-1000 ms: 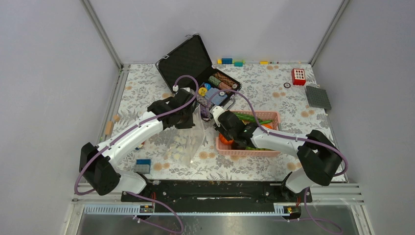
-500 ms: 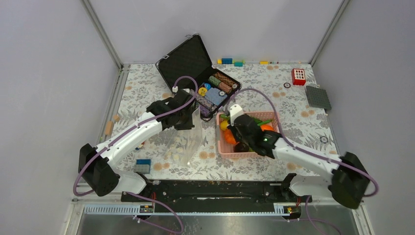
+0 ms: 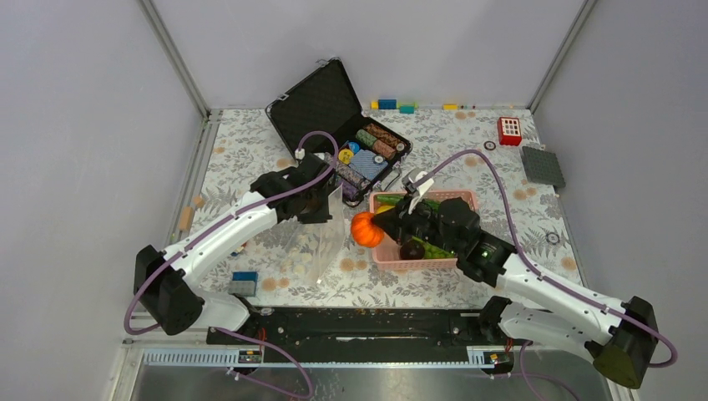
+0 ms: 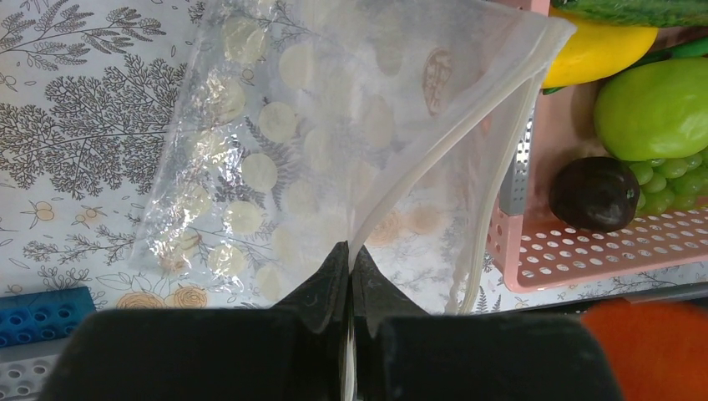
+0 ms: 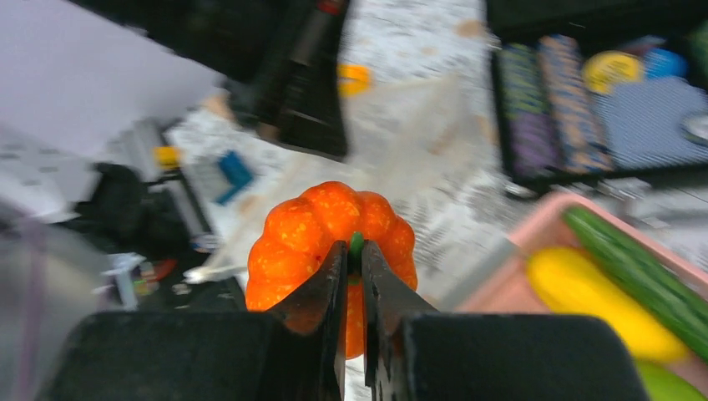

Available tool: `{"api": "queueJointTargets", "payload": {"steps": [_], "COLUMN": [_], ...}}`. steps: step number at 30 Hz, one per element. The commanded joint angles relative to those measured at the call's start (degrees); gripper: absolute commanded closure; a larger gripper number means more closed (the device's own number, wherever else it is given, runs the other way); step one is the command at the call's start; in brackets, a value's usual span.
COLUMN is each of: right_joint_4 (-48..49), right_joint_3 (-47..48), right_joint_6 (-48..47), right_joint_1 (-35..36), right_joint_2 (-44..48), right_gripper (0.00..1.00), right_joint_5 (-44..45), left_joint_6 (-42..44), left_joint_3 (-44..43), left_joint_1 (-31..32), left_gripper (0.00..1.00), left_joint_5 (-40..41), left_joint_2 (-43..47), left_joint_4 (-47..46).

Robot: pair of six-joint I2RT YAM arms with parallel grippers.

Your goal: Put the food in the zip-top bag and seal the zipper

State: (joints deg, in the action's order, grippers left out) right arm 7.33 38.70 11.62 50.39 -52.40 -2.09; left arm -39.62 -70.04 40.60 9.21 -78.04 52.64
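**Item 1. Zip-top bag** (image 4: 275, 150). Clear film printed with white dots. It lay on the surface (image 3: 518, 180) about midway between the left and right edges, just beside the left wall of the pink basket (image 3: 467, 197). The mouth faced the basket, with one lip raised and gaping.
- Handling, as judged: light, limp and slick, and likely to collapse if released.
- Best hold: the zipper (image 4: 451, 148), the only stiff part.

**Item 2. Left fingers** (image 4: 338, 280). Together, pinching the raised lip on its zipper strip and holding the mouth up.

**Item 3. Pumpkin** (image 5: 330, 225). Orange, ribbed and hard-looking. It was held in the air at the basket's left wall, near the bag mouth.

**Item 4. Right fingers** (image 5: 341, 276). Clamped on the pumpkin's small green stem.
- Handling, as judged: a rigid, light toy, but the stem gave a narrow hold, so it could swing or slip.

**Item 5. Food still in the basket.**
- plump yellow fruit or vegetable
- green apple (image 4: 659, 104)
- grapes (image 4: 668, 171)
- dark round fruit (image 4: 594, 194)
- long pod (image 4: 643, 10)

All looked smooth and rounded. As judged, they are best gripped across the middle.

**Item 6. Open black case** (image 3: 321, 98). Toward the far edge, holding striped rolls. Not part of the task.
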Motion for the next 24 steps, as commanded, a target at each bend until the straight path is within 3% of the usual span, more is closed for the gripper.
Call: {"api": "queueJointTargets", "payload": {"steps": [1, 6, 12, 17, 24], "right_joint_4": [18.58, 28.26, 35.74, 34.76, 20.35], "right_joint_3": [0.89, 2.73, 0.63, -3.17, -4.07], "right_joint_6": [10.24, 15.82, 18.81, 17.46, 14.01], "right_joint_1": [0.56, 1.58, 1.83, 1.81, 1.82], "right_joint_2": [-4.02, -12.78, -18.59, -16.51, -11.08], "right_gripper": [1.00, 1.00, 1.00, 1.00, 1.00], "right_joint_5": [-21.25, -24.53, -20.55, -14.00, 3.74], "left_joint_6": [-0.98, -1.08, -0.97, -0.31, 0.08], "left_joint_3": [-2.13, -1.48, -0.19, 1.83, 2.89], "left_joint_1": [0.44, 0.62, 0.60, 0.58, 0.60], "left_gripper": [1.00, 1.00, 1.00, 1.00, 1.00], "left_joint_5": [-1.03, -2.46, -5.70, -8.02, -8.90], "left_joint_2": [2.49, 3.66, 6.41, 9.66, 12.19], "left_joint_4": [-0.73, -1.19, -1.67, -3.33, -3.36]}}
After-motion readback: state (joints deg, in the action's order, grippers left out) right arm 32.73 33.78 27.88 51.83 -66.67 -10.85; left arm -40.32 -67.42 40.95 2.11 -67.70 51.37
